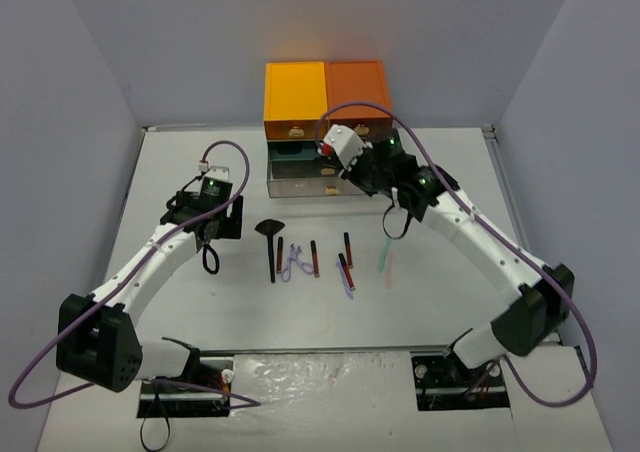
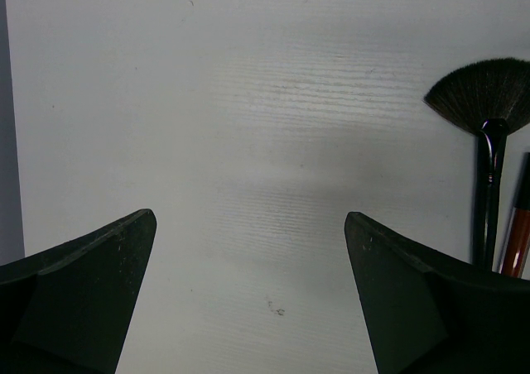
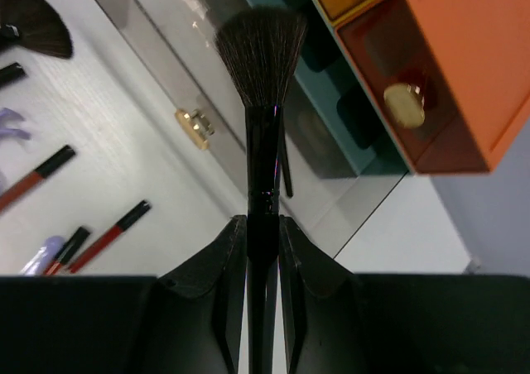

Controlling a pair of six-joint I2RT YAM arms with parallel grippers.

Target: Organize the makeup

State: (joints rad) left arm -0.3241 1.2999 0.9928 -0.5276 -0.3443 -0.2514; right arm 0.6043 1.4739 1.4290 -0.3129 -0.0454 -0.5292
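Bristles of a round black brush stand out ahead of the right gripper, whose jaws are pinched narrow on its glossy black handle. The dark, soft tuft hangs over the clear drawer front of the orange-and-dark drawer box. The left gripper is spread wide, holding nothing, above the white table. A black fan brush and a red-black pencil lie just to its right.
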